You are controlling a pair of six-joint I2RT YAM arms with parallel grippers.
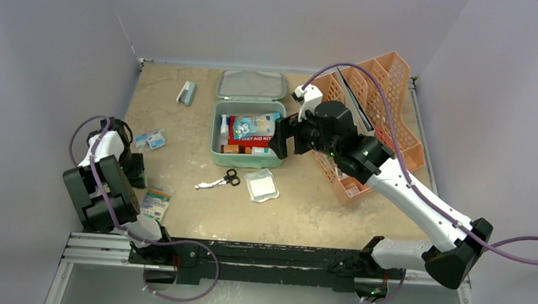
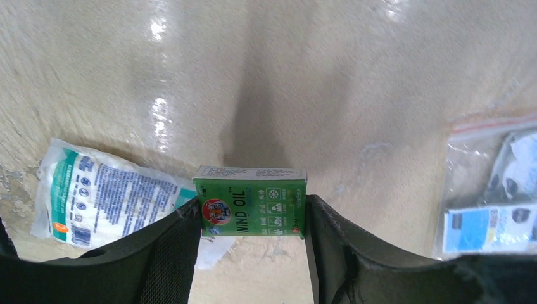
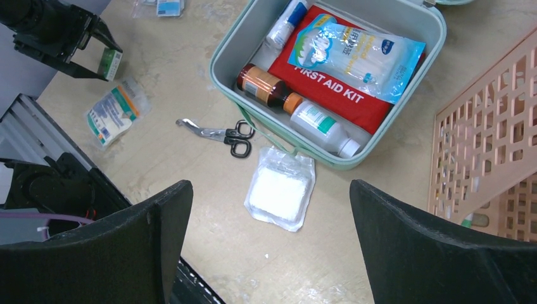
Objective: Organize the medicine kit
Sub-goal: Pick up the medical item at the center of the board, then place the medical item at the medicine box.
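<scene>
mint-green medicine kit (image 1: 216,131) stands open at the middle of the bench (image 1: 192,214), toward its far side, with its lid (image 1: 251,85) lying flat just behind it. you will find the left end effector (image 2: 253,204) closing on a green wind oil box (image 2: 250,189) near the bench's left edge. your right end effector (image 3: 271,187) hovers at the kit's right edge, fingers wide apart with nothing between them.

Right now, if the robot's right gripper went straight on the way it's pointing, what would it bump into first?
Probably the open medicine kit or something in it: it lies ahead of the open fingers of the right gripper. Depth is unclear, though.
</scene>
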